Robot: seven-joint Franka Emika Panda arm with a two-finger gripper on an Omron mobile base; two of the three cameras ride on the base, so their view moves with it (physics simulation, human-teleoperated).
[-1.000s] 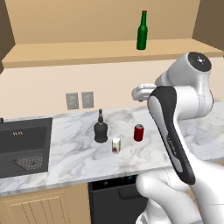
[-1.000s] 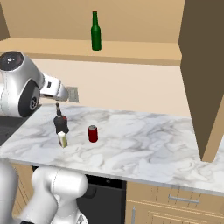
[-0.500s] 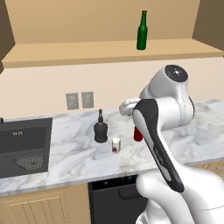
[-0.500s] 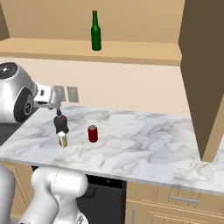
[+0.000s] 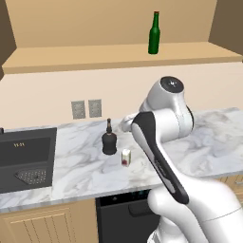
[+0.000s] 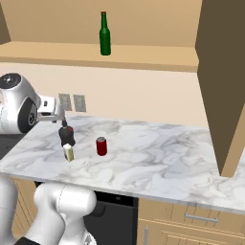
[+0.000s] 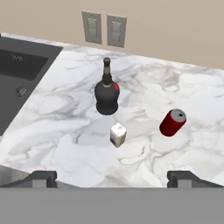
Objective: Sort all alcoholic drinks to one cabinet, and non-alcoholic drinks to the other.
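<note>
Now my gripper (image 7: 112,177) hovers with jaws spread wide and empty above the marble counter (image 7: 61,127). The black bottle (image 7: 106,94) stands just behind the white carton (image 7: 118,134); I should drop squarely over its thin neck, clear of the red can (image 7: 172,123).

The counter (image 7: 65,127) is white marble with grey veins. The squat bottle (image 7: 106,95) is black with a small red patch on its side. The carton (image 7: 118,134) is white with a red mark. The can (image 7: 172,122) is red with a silver top. The tall bottle (image 5: 154,34) is green glass with a red cap, on a tan shelf (image 5: 95,56). The sink (image 7: 22,70) is dark grey. The wall (image 6: 143,93) is beige; its two outlets (image 7: 104,29) are grey.
</note>
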